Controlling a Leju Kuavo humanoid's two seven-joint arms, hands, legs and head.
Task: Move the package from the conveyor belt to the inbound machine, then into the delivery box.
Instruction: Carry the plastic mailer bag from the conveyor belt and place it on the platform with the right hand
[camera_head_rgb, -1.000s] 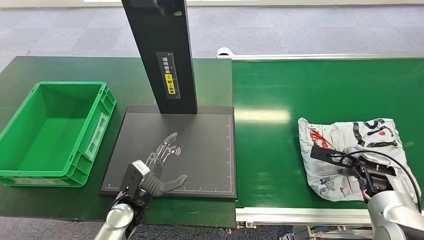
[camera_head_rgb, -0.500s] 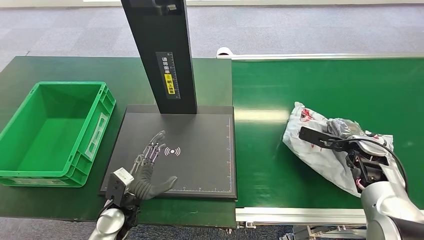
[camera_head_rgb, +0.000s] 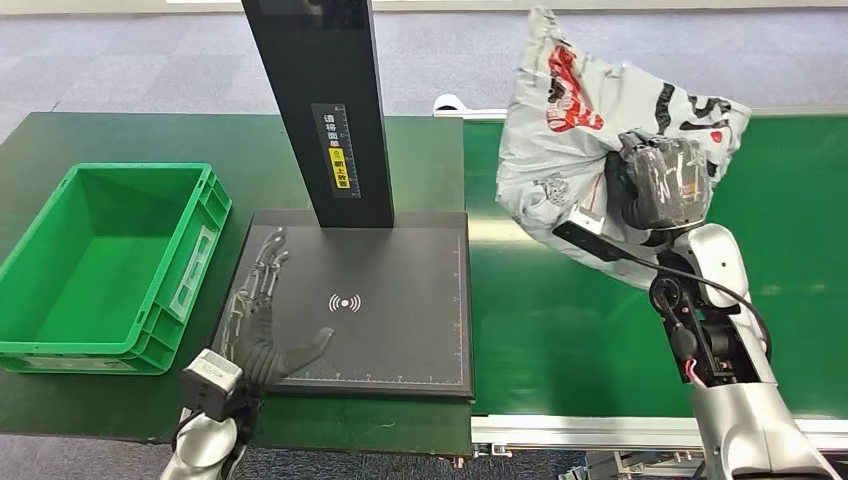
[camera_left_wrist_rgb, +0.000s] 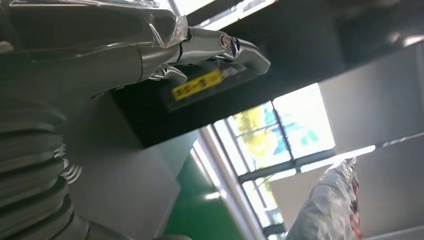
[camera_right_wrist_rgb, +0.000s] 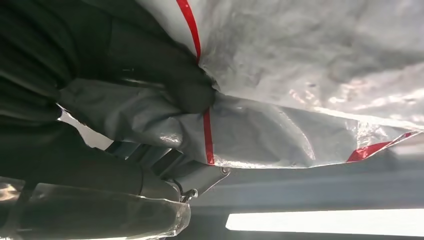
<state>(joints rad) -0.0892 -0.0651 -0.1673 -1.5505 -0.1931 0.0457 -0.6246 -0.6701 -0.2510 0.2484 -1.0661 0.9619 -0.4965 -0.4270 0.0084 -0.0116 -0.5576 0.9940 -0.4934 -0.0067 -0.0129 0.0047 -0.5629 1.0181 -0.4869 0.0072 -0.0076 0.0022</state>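
So, surroundings first: an empty green crate (camera_head_rgb: 100, 262) is parked at the left of the head view on the dark green table (camera_head_rgb: 130, 140), and just right of it the black scanner pad (camera_head_rgb: 400, 300) of the inbound machine is laid flat, with a small white signal icon near its middle. A tall black post (camera_head_rgb: 320, 100) is planted at the pad's back edge and rises out of the top of the frame, a yellow label stuck on its face. That post stands between the crate side and the belt side, well clear of the bag's left edge in the picture. The brighter green conveyor belt (camera_head_rgb: 560, 340) is spread across the right half, bordered by a silver rail at the bottom.

The left hand (camera_head_rgb: 262, 320) is seen flat over the pad's left edge at lower left, fingers stretched out and apart, thumb out to the side, nothing held.

The package (camera_head_rgb: 560, 130), a crumpled white plastic bag with red and black print, is held up in the air at upper right, clear of the belt, to the right of the seam between belt and table. It's gripped by the right hand (camera_head_rgb: 660, 185), which is closed on the bag's right side; in the right wrist view the dark fingers (camera_right_wrist_rgb: 190, 90) are bunched into the gathered plastic (camera_right_wrist_rgb: 310, 75). In the left wrist view the bag (camera_left_wrist_rgb: 330, 205) is caught at the lower right.
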